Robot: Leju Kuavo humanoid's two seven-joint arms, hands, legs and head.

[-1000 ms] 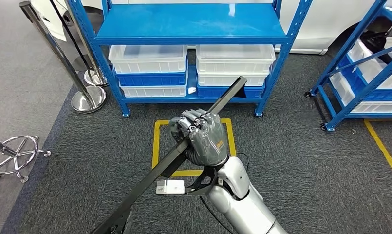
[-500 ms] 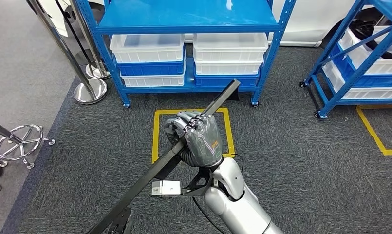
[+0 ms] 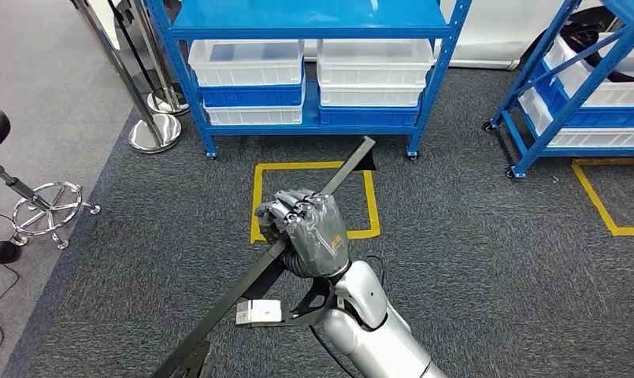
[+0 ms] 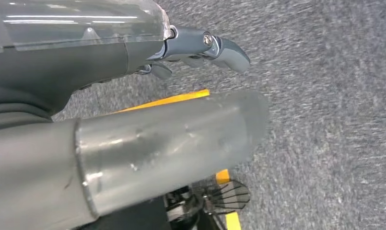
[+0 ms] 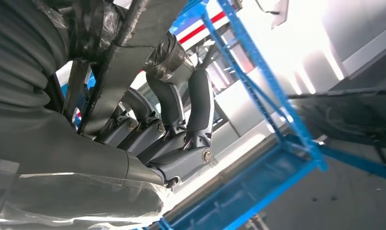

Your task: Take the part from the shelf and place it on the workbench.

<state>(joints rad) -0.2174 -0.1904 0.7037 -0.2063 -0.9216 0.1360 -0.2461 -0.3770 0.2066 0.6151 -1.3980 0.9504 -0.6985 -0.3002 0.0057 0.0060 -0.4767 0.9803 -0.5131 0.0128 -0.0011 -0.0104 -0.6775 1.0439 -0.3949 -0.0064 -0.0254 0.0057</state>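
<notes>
One part: you see the long black bar (image 3: 250, 279) gripped in the right hand (image 3: 307, 230), running diagonally past both sides of the fist.
Right hand: fingers (image 5: 193, 108) wrapped fully around the bar.
Left hand (image 4: 200, 45): open and holding nothing.
Blue shelf (image 3: 313, 31): well beyond the right hand, holding white bins (image 3: 246, 63).

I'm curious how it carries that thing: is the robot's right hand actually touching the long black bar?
Touching. In the head view the right hand has its fingers wrapped around the long black bar; the right wrist view shows the fingers curled over it.
</notes>
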